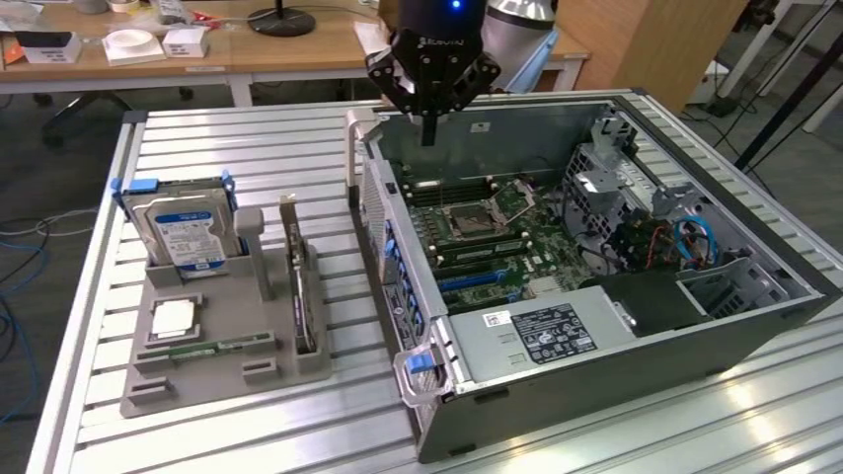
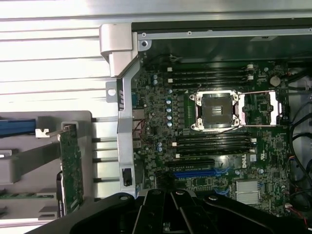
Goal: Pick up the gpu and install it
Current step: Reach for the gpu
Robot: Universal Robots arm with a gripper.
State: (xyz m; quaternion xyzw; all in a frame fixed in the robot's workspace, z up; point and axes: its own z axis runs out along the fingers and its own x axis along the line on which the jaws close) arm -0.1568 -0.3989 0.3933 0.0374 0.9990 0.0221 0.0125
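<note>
- End effector [image 1: 428, 130]: fingers pressed together, holding nothing. Hangs above open computer case [image 1: 737, 341], near its far wall in exterior view, over motherboard [image 1: 481, 222].
- Gpu [image 1: 304, 296]: not yet picked. Stands on edge in slot of grey holder [image 1: 197, 380] on bench [image 1: 237, 138], beside hard drive [image 1: 185, 232], well apart from end effector.
- Step in hand: probably approach for pick.
- Pick calls for fingers spread and lined up across card's thin upper edge.
</note>
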